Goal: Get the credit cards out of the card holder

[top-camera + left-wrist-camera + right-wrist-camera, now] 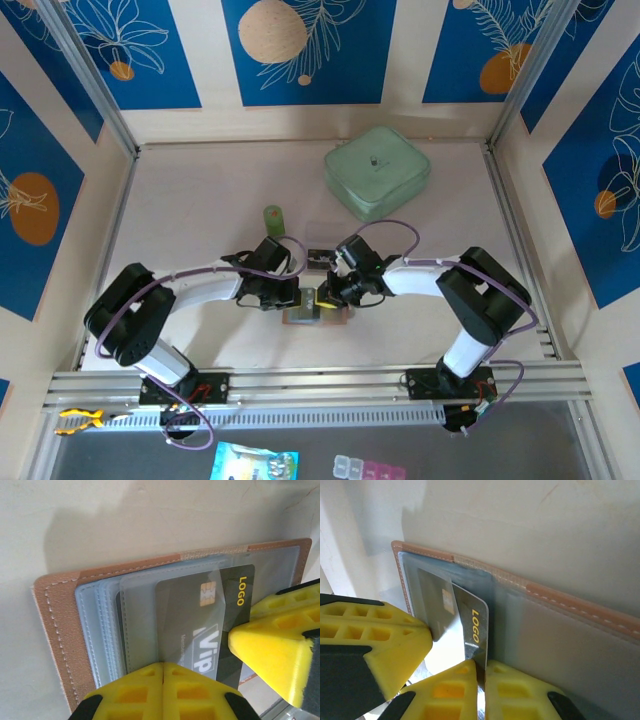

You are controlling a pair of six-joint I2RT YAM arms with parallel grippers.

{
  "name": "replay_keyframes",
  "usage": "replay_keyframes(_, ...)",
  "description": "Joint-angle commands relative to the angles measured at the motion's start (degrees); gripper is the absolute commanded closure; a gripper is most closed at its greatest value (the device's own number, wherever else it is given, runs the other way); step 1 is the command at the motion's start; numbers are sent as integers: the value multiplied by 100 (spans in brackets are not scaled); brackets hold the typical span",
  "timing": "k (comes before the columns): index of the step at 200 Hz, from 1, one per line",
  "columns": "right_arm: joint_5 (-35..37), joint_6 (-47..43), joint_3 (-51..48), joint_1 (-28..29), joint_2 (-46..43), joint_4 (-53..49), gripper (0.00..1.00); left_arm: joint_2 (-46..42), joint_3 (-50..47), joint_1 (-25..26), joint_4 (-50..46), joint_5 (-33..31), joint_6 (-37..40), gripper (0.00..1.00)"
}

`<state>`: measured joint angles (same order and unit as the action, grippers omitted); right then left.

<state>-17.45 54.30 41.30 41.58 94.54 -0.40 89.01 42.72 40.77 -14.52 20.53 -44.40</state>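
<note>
Right gripper (481,670) closing on one card (472,625); left gripper (163,672) on one card holder (55,610)

- "LOGO": gold capitals on the dark credit card (239,612), set on the bare end protruding from a clear sleeve (145,592) of the card holder (57,625); left wrist view.
- "ViP": large white letters within a pale outline, same card, read through the clear sleeve; lower part hidden.
- Fine pale line of print beside "ViP", running the same way; too small to read.
- "LOGO": gold capitals again on the credit card (476,630), running along its edge; right wrist view.
- Printed packet (255,463) at the bottom edge, top external view; lettering too small to read.
</note>
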Motion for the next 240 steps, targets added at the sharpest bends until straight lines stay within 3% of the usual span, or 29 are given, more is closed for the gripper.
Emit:
replay_keyframes(1, -21, -31, -106, -10, -230, -90, 91, 125, -36, 28, -289, -188, 137, 100)
replay_keyframes(88, 767, -801, 108, -181, -1148, -2099, 91, -3, -69, 28, -277, -155, 90, 100)
replay_keyframes(202, 606, -641, 599, 69, -655, -1802, 90, -191, -158, 30, -257, -98, 81, 97)
replay_keyframes(240, 673, -529, 659, 141, -653, -1882, 83, -316, -168, 28, -270, -122, 88, 96)
